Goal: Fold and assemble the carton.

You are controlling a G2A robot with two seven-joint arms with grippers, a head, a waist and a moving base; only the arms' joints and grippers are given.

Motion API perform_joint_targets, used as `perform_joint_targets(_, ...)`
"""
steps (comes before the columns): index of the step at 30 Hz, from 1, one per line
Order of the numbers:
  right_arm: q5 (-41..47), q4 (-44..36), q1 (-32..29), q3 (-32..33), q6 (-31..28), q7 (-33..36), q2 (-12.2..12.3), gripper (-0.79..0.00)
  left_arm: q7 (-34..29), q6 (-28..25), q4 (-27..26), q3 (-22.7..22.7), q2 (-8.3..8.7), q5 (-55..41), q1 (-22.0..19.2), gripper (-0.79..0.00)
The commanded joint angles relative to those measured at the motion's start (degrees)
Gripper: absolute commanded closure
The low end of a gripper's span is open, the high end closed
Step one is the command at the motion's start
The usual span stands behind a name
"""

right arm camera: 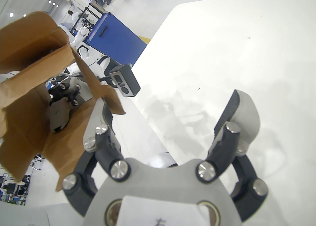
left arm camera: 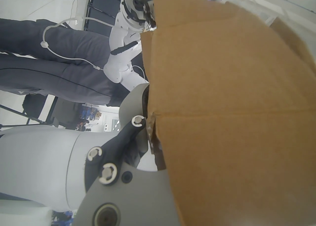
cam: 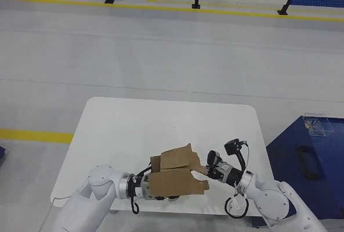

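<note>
Carton held off the counter, left pincer clamped, right pincer apart

Cardboard takes up most of the left wrist view: the carton [left arm camera: 222,113] is a brown, partly folded shell with a crease running across its broad panel and a torn, ragged spot at the edge next to the pincer. From the top view the carton [cam: 174,174] sits between the two arms at the near edge of the counter [cam: 137,127], raised above it, with one flap tilted up toward the far side and a small tab sticking out toward the right arm. Seen from the right wrist, the carton [right arm camera: 29,88] is open toward the camera, its flaps splayed.

One grey finger [left arm camera: 134,106] of the left pincer [right arm camera: 59,113] lies against the panel's edge, and the right wrist view shows its other finger pressed on the inner face, so it is clamped on a wall of the carton and bears it.

Just beside the carton's tab hangs the right pincer [cam: 203,168]. Its fingers stand wide apart [right arm camera: 170,103]; one ribbed pad [right arm camera: 105,111] touches the corner of a flap, while the other finger [right arm camera: 237,108] is over bare counter [right arm camera: 222,39], holding nothing.

Beyond the counter's right side stands a blue cabinet [cam: 317,168] with a clear container [cam: 317,124] on top. A yellow line [cam: 26,135] runs along the pale floor [cam: 160,52] to the left
</note>
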Motion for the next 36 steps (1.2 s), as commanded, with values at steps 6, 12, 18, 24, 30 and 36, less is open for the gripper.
perform_joint_targets(6,-0.5,0.5,1.4,-0.8,0.4,-0.2,-0.4,-0.785,-0.4,-0.9,-0.2,0.3,0.22,0.6,0.2,0.0)
perform_joint_targets(12,2.5,-2.2,-0.8,4.3,-0.8,-2.3,-0.1,-0.785,1.2,-1.5,0.9,-0.3,0.34,0.2,-0.3,0.0)
perform_joint_targets(18,6.9,-5.9,-5.0,8.6,-3.0,-2.6,0.1,-0.785,4.8,-5.4,0.3,0.0,0.54,4.9,0.1,0.0)
perform_joint_targets(24,4.7,-5.2,-3.2,4.2,-0.1,2.4,-0.2,-0.785,7.0,-8.8,-1.2,0.1,0.74,8.4,0.8,0.0)
perform_joint_targets(30,2.7,-3.5,-0.4,-0.5,0.9,2.7,-1.0,-0.785,7.4,-9.0,-1.8,0.1,0.95,9.4,1.1,0.0)
perform_joint_targets(36,3.3,-2.7,0.0,-0.2,0.6,2.2,-1.2,-0.785,7.9,-8.7,-0.9,0.0,0.97,8.3,1.0,0.0)
